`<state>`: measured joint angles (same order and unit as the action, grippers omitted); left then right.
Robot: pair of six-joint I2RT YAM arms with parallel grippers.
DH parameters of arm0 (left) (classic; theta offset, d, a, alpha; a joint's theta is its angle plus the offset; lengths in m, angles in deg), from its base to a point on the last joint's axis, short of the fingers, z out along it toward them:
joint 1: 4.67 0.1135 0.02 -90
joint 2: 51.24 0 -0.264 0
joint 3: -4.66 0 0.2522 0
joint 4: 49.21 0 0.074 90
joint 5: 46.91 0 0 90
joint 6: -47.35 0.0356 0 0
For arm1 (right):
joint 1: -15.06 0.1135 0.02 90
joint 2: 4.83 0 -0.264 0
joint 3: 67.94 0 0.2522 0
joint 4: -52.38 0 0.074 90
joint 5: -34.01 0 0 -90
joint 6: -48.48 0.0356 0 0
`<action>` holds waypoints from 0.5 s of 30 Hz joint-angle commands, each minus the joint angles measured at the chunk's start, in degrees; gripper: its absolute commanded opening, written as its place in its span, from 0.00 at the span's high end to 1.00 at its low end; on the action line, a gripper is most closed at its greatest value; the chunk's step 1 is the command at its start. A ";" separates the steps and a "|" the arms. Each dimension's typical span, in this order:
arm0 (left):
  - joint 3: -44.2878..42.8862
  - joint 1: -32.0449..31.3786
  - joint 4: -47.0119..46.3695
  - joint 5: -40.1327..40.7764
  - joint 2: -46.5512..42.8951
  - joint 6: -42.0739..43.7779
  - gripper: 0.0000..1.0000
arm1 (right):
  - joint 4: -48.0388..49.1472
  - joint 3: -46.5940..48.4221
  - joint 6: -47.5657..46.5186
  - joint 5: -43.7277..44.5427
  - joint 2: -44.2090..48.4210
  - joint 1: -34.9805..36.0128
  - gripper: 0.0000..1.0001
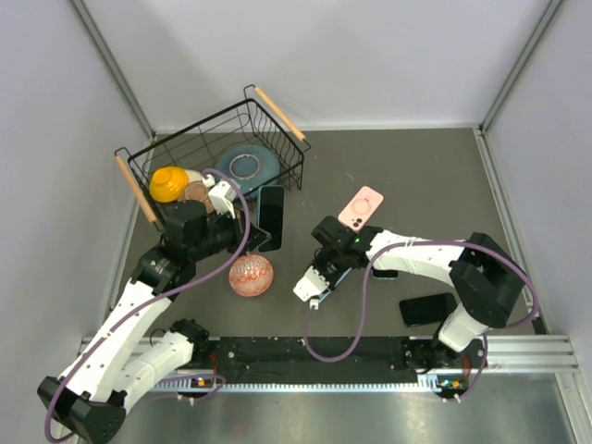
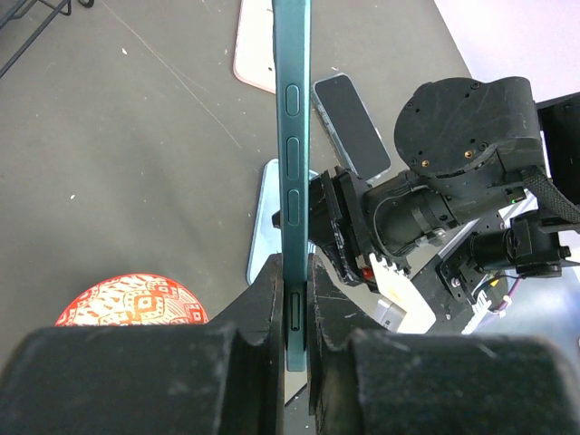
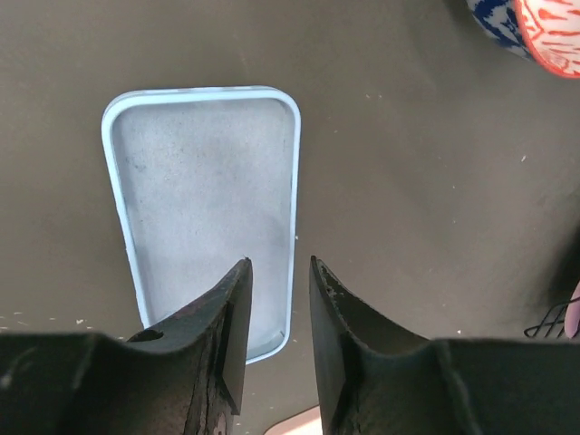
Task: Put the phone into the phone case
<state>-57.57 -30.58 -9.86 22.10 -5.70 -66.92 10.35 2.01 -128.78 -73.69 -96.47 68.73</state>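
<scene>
My left gripper is shut on a dark teal phone and holds it on edge above the table; in the left wrist view the phone runs up from between my fingertips. The light blue phone case lies open side up on the table. My right gripper is open with a narrow gap, and its jaws stand either side of the case's right rim. The case also shows in the left wrist view, beside the right gripper. The right arm hides it in the top view.
A red patterned bowl lies between the arms. A wire basket with a plate and a yellow object stands at the back left. A pink case lies behind the right arm. A black phone lies at front right. A clear-cased phone is nearby.
</scene>
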 commanded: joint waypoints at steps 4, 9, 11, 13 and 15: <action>-0.05 0.16 -5.54 -0.54 -1.33 0.28 1.00 | 16.90 -0.72 20.15 -0.59 5.40 0.21 0.65; -0.14 0.16 -5.72 -2.12 -0.63 0.10 1.00 | 22.29 2.53 48.83 3.72 9.01 -0.32 0.57; 0.04 0.16 -6.07 -2.82 -0.54 0.01 1.00 | 26.58 0.34 55.75 1.27 11.98 -0.41 0.54; 0.13 0.16 -6.51 -3.79 -0.45 -0.07 1.00 | 32.10 -2.90 61.40 -0.49 14.10 -0.41 0.50; 0.30 0.16 -7.03 -5.28 -0.45 -0.07 1.00 | 35.02 -4.58 68.52 -3.48 16.92 -0.41 0.48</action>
<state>-57.37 -30.58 -10.06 20.39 -5.70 -66.92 34.07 0.44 -80.09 -71.87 -85.47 68.45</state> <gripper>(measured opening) 0.100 0.504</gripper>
